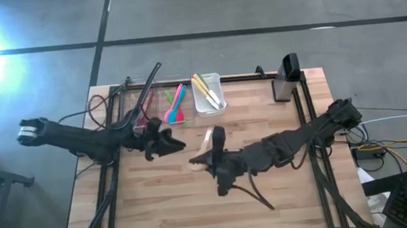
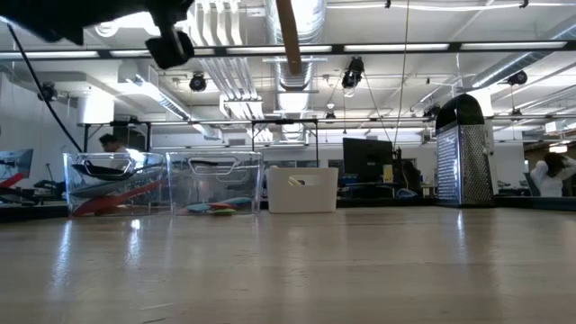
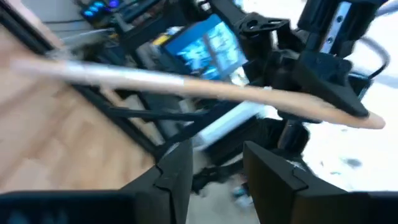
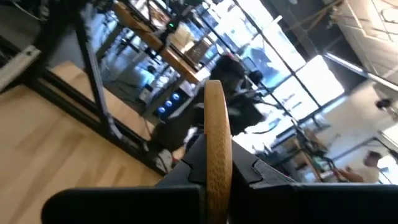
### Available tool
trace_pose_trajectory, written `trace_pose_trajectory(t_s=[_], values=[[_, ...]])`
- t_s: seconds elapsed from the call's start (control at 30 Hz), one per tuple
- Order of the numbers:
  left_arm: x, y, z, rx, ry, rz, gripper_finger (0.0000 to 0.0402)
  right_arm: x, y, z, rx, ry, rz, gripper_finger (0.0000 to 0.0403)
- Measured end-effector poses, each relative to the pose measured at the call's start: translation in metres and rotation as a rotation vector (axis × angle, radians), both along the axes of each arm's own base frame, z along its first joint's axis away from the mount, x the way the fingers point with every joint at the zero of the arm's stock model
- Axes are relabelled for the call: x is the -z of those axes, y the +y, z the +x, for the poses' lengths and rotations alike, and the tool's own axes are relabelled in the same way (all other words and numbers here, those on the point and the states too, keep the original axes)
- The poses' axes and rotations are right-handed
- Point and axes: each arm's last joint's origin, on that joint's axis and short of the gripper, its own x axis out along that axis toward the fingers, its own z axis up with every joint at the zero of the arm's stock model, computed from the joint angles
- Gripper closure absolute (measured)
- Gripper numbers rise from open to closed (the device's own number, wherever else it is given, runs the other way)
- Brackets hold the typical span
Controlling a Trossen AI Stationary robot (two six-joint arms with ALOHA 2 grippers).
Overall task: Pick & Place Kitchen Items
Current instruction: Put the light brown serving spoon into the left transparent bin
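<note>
The wooden spoon (image 4: 215, 149) is being pinched by the right jaws (image 1: 219, 172) mid-table; left jaws (image 3: 214, 168), spread, should come in and take it.

along the worktop's (image 1: 160, 205) far edge stand three bins in a row: toward the left corner a clear bin (image 1: 126, 105) with long utensils, just right of it a second clear bin (image 1: 175, 105) holding spatulas (image 1: 176, 105), then an opaque bin (image 1: 208, 95) with utensils inside. a box grater (image 1: 285, 78) stands upright near the far right corner, well apart from the bins. over the worktop's middle, the left pincer (image 1: 168, 143) and right pincer (image 1: 214, 157) meet near each other, a wooden utensil (image 1: 205, 149) raised off the worktop at the right one.
</note>
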Motion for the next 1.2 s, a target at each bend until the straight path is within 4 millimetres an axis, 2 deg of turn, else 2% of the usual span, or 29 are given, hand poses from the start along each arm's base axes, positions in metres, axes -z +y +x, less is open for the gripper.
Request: trace_pose_trajectory(t_s=[0.17,0.33,0.43,0.6,0.77,0.93,1.2], values=[[0.027,0.003,0.008,0.032,-0.073,-0.173,0.0248,-0.006,-0.003,-0.003,0.027,0.058,0.015,0.0395],[0.055,0.006,0.024,-0.043,0.051,-0.450,0.0238,-0.005,-0.003,-0.004,0.001,0.095,0.018,0.0395],[0.065,0.008,0.037,-0.115,0.111,-0.631,0.0236,-0.001,-0.003,-0.004,-0.002,0.136,-0.021,0.0395],[0.069,0.009,0.056,-0.151,0.129,-0.948,0.0239,0.006,-0.004,-0.005,0.006,0.172,-0.018,0.0395],[0.068,0.008,0.071,-0.156,0.130,-0.940,0.0238,0.008,-0.003,-0.004,0.002,0.175,0.011,0.0395],[0.061,0.007,0.085,-0.177,0.104,-0.822,0.0238,0.015,-0.002,-0.003,-0.029,0.184,0.034,0.0395],[0.051,0.003,0.098,-0.058,0.140,-0.858,0.0238,0.018,-0.001,-0.003,-0.076,0.199,-0.015,0.0395]])
